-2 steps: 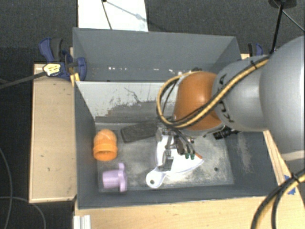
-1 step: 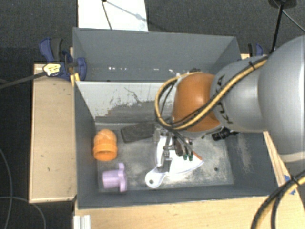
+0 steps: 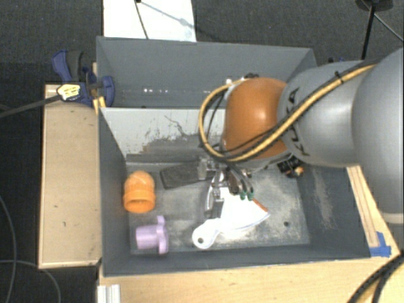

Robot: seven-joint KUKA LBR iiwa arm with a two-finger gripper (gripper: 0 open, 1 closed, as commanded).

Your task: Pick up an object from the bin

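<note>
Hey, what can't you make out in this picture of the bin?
Camera view, dark grey block: its right end runs behind the gripper.
Camera view, white scoop: its top is covered by the gripper.
Camera view, small orange and green bit beside the gripper: too small to identify.
Camera view, bin floor at the back right: hidden by the arm's orange cover.

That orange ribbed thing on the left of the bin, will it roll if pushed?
Likely, yes: the orange ribbed thing looks rounded, so a nudge may roll it. Its ridges might give some grip. It looks like moulded plastic, probably light.
</note>
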